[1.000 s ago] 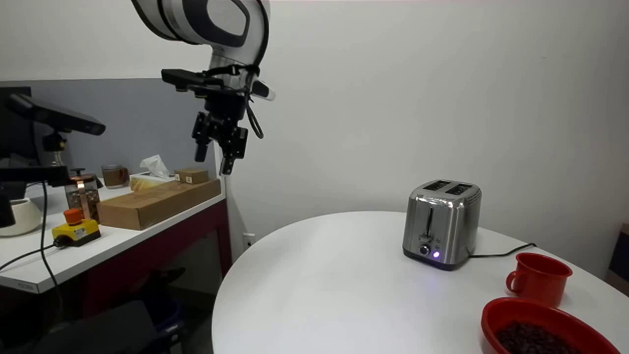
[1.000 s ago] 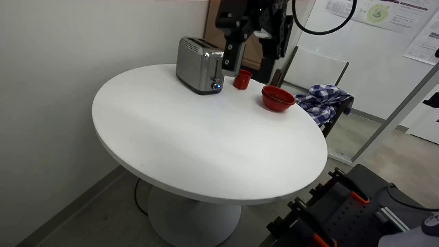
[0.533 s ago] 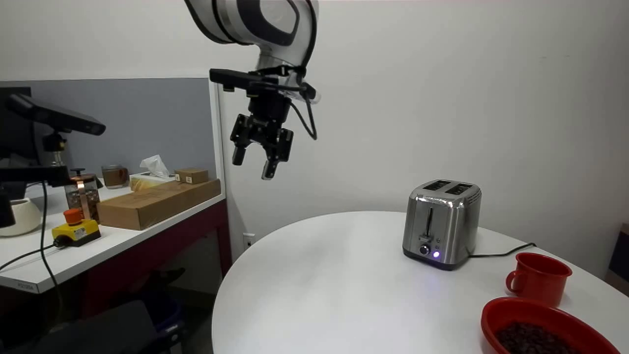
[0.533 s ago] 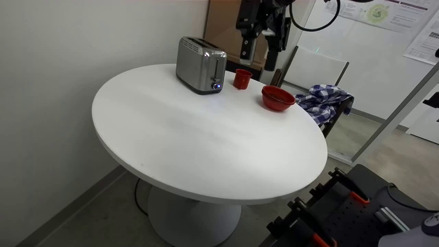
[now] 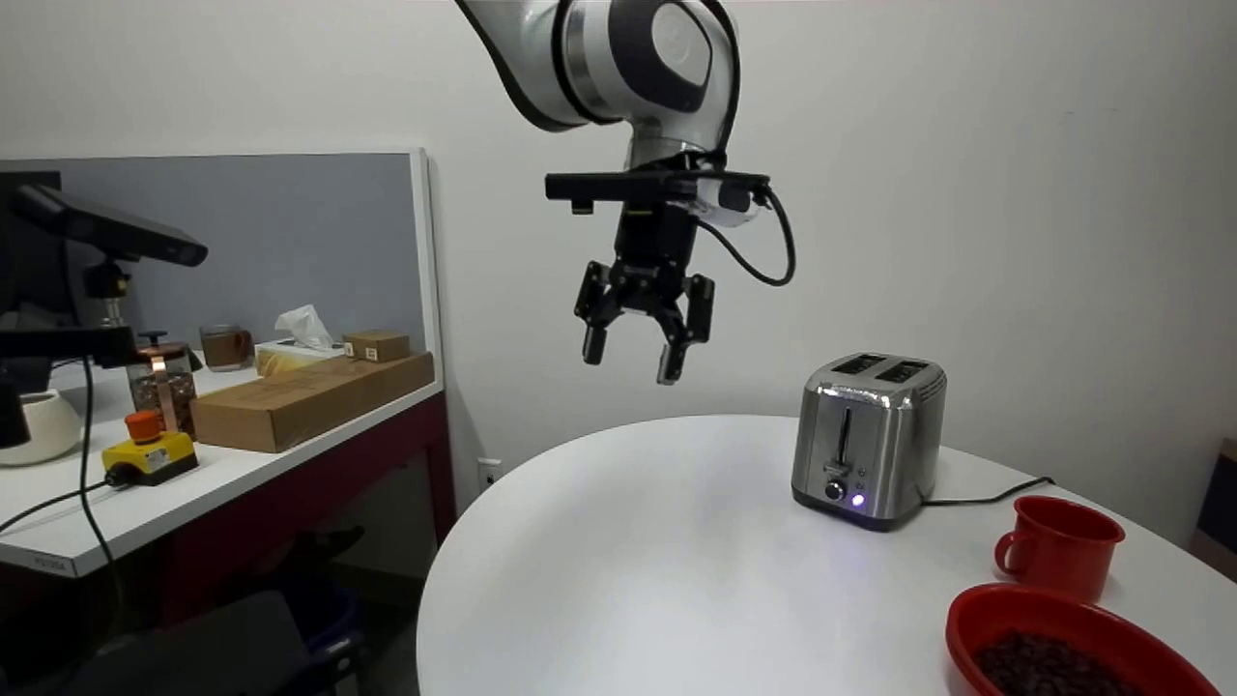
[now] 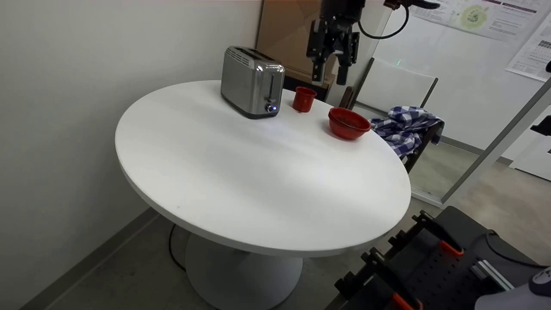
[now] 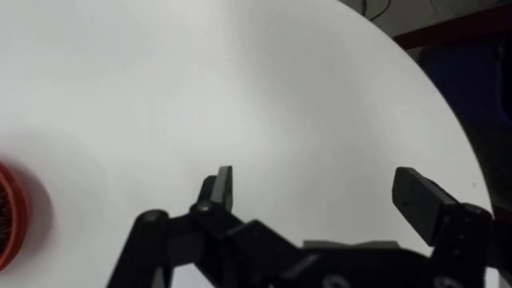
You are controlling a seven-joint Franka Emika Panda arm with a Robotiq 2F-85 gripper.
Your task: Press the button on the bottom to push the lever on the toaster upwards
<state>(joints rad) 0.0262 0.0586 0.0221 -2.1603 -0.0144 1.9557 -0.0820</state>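
Observation:
The silver two-slot toaster stands upright on the white round table in both exterior views (image 5: 865,440) (image 6: 249,84). Its lever (image 5: 839,469) sits low in the vertical slot on the narrow face. Below it are a round knob (image 5: 835,491) and a small glowing bluish light (image 5: 858,501). My gripper is open and empty in both exterior views (image 5: 631,369) (image 6: 329,82). It points down above the table, apart from the toaster and higher than its lever. In the wrist view the open fingers (image 7: 314,170) have only table surface between them; the toaster is out of that view.
A red cup (image 5: 1068,546) and a red bowl (image 5: 1073,628) with dark contents stand beside the toaster; the bowl's edge shows in the wrist view (image 7: 18,216). A black cord (image 5: 995,498) runs behind the toaster. A wall stands behind the table (image 6: 258,172).
The arm has moved right in an exterior view, closer to the toaster, and is slightly lower. In an exterior view the gripper no longer overlaps the toaster. The gripper stays open; the toaster has not moved.

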